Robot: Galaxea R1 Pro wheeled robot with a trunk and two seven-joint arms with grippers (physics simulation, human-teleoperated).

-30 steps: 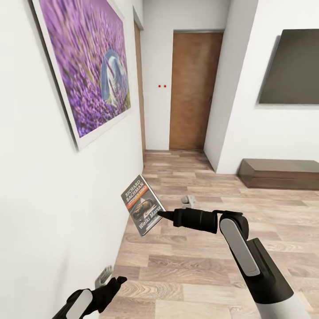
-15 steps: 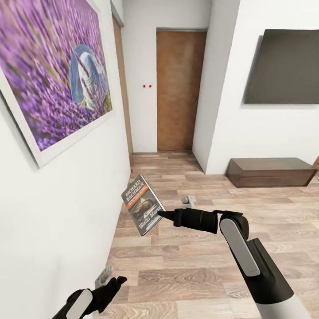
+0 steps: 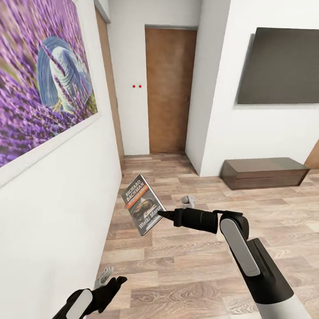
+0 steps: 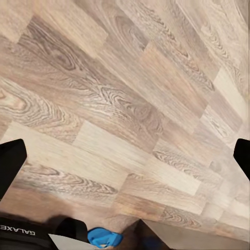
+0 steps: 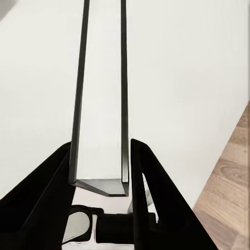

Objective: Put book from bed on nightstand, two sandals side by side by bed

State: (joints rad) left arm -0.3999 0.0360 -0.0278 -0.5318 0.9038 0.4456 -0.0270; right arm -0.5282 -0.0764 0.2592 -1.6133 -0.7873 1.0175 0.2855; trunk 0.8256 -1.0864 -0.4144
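Home hallway (wooden door (image 3: pixel 170 91), painting (image 3: pixel 42 84))

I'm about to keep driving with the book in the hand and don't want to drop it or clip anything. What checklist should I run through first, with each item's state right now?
1. Right hand shut on the book: ok; the right wrist view shows both fingers clamping its edge.
2. Book clear of the white wall: ok for now, but it hangs near it, so any further swing that way looks risky.
3. Left hand free: ok, open over bare wood floor.
4. Nightstand in sight: not ok; ahead are a door and a long low console.
5. Sandals located: cannot tell; something blue peeks at the edge of the left wrist view.
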